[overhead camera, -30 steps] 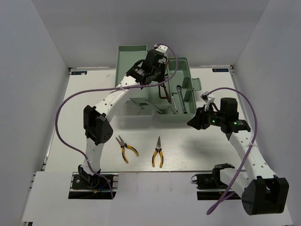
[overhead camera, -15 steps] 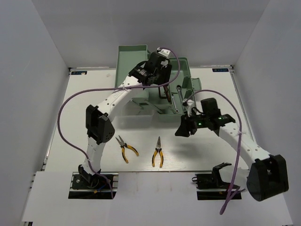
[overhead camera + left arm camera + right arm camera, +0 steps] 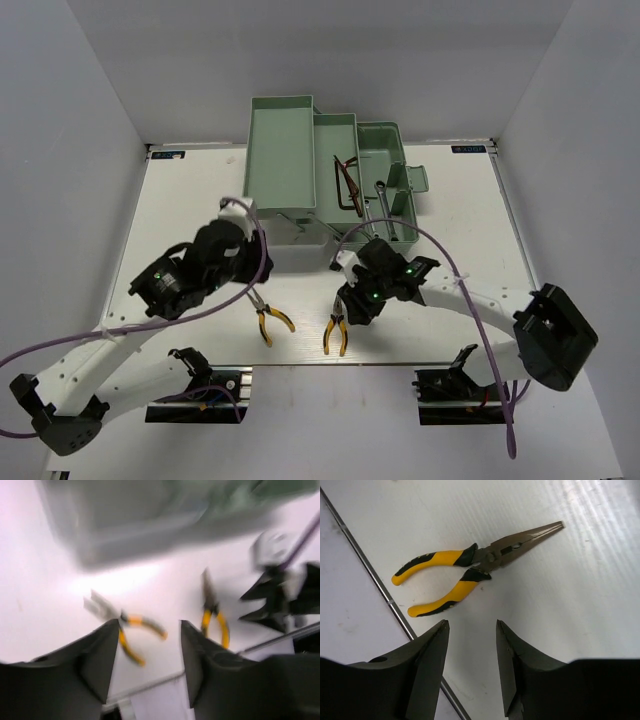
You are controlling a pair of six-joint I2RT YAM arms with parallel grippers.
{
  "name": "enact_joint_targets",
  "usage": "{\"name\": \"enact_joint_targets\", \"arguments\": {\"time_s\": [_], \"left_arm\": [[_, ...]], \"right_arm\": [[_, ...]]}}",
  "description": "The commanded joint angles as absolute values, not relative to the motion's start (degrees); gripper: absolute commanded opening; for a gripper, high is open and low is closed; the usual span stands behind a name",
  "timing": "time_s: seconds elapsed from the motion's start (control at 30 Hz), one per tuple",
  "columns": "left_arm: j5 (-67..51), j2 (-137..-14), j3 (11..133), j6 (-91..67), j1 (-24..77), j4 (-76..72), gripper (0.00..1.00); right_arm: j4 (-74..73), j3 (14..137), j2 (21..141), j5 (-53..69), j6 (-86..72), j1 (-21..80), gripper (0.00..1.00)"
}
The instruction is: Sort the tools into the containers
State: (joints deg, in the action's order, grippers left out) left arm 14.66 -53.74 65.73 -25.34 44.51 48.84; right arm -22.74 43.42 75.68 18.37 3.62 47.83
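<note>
Step in hand: the pliers pickup, last tools outside the box as far as I can see. Left gripper [image 3: 150, 624] is empty, fingers spread wide, hanging over the table [image 3: 180, 200] near the left pliers [image 3: 268, 320]. Its wrist view is motion-blurred, so alignment can't be judged; the pliers sit just beyond the finger gap, not inside it. Right pliers [image 3: 492, 556] lie flat near the front table edge, nose pointing away towards the box, handles splayed. Right gripper [image 3: 471, 624] hovers just to the right of them, empty, fingers apart, with the tool just ahead of the gap and no contact. The green toolbox [image 3: 283, 150] is fanned open at the far middle of the table, with a small hacksaw [image 3: 347, 185] and at least one wrench [image 3: 383, 205] already inside its right-hand compartments. Next, my read: right arm nudges forward to centre on the pivot or a handle, drops, closes, lifts, then carries to a free tray. Risks: handles are slick and splayed, so an off-centre grip could let the tool rotate, and both arms are close together, so sequence them.
</note>
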Motion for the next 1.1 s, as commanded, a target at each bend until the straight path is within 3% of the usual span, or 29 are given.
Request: {"name": "enact_joint_targets", "arguments": {"time_s": [0.0,0.43,0.67,0.93,1.03,1.07], "left_arm": [[15.9,-52.1,55.9,-37.2,44.4,60.0,0.65],[12.5,-42.6,41.5,-47.7,44.4,57.3,0.7],[12.5,-42.6,40.8,-47.7,44.4,57.3,0.7],[13.0,-40.8,41.3,-48.2,44.4,57.8,0.7],[13.0,-40.3,41.3,-48.3,44.4,57.8,0.7],[13.0,-40.3,41.3,-48.3,44.4,57.8,0.7]], "right_arm": [[-20.7,45.0,79.8,12.4,0.4,52.1,0.49],[-22.6,51.9,94.9,6.4,-7.6,63.9,0.52],[-25.7,54.2,101.1,-11.3,-9.0,66.3,0.38],[-29.2,54.9,106.9,-13.9,-10.8,65.9,0.33],[-29.2,54.5,107.1,-14.8,-10.2,65.7,0.21],[-29.1,53.9,106.5,-15.2,-10.0,65.5,0.11]]}}
